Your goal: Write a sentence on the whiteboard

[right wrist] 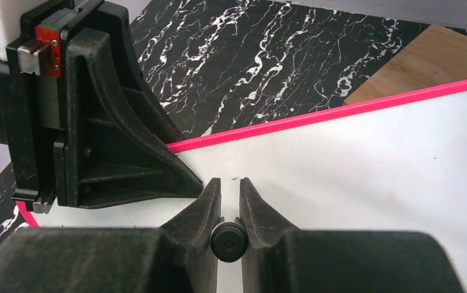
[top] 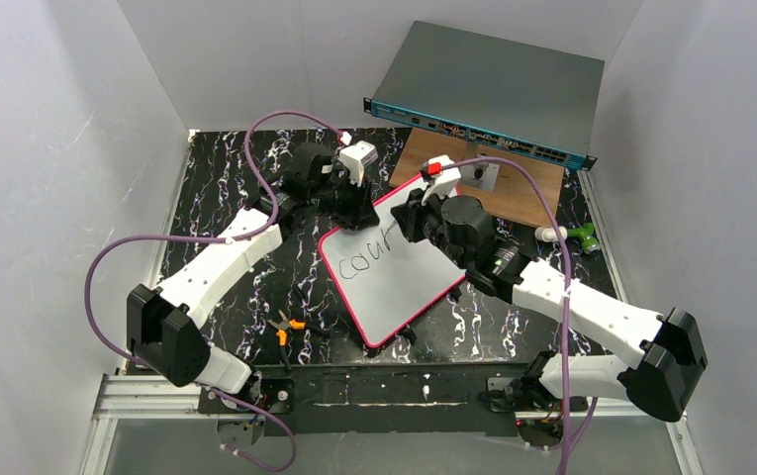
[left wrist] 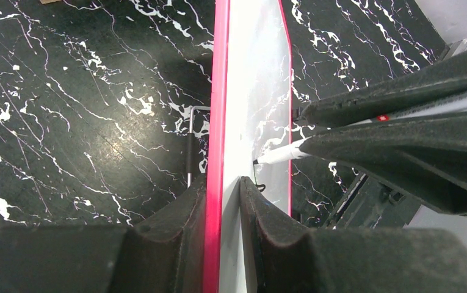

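- Closest up, the right gripper (right wrist: pixel 229 183) fills the bottom of its wrist view, pinched on the black butt end of the marker (right wrist: pixel 229 241).
- ok, and the left gripper (left wrist: pixel 223 183)?
- Clamped on the pink edge of the whiteboard (top: pixel 404 282), which sits mid-frame in the top view on the black marbled table (top: pixel 216 188).
- any writing?
- yep, the sentence (top: pixel 367 259) reads just "cour", upper left of the board, marker nib right at the white surface.
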